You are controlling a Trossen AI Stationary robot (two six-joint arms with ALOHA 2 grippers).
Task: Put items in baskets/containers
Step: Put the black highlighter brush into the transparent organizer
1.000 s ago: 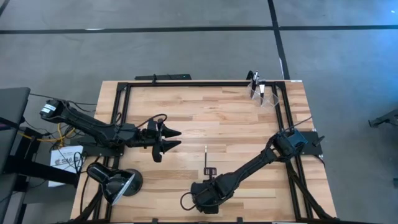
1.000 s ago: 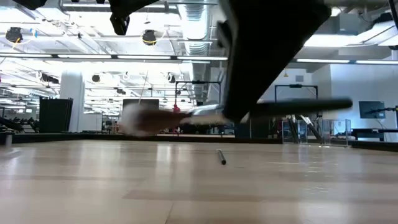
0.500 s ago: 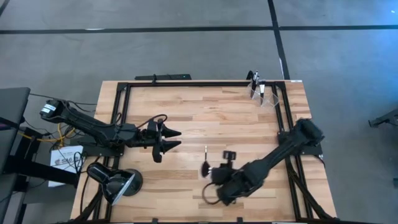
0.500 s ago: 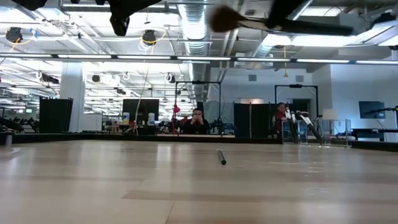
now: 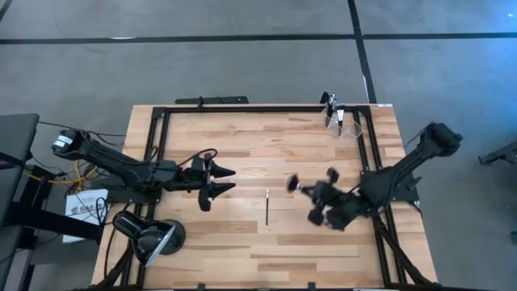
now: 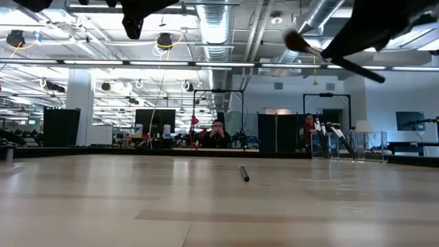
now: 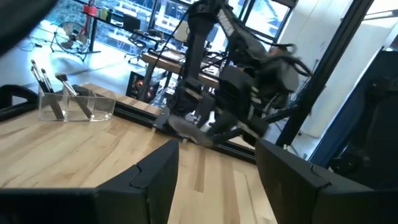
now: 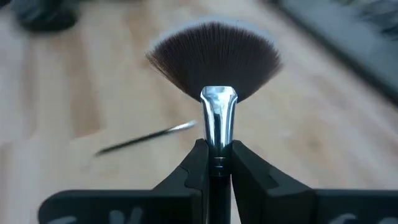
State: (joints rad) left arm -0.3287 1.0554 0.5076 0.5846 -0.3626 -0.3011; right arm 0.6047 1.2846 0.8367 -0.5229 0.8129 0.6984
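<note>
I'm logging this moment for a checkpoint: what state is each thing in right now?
Right gripper: shut on the fan brush, raised above the table.
Fan brush: held in the air, bristles spread.
Thin brush: lying flat on the table, untouched.
Clear holder: upright at the table's far right corner, several brushes standing in it.
Left gripper: open, empty, waiting over the table's left side.

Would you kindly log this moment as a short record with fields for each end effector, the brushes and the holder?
right end effector: raised above the table's right side, shut on the fan brush at its metal ferrule
left end effector: open, waiting over the table's left side
thin brush: lying loose on the table near its middle
clear holder: at the far right corner, a few brushes already in it
</note>
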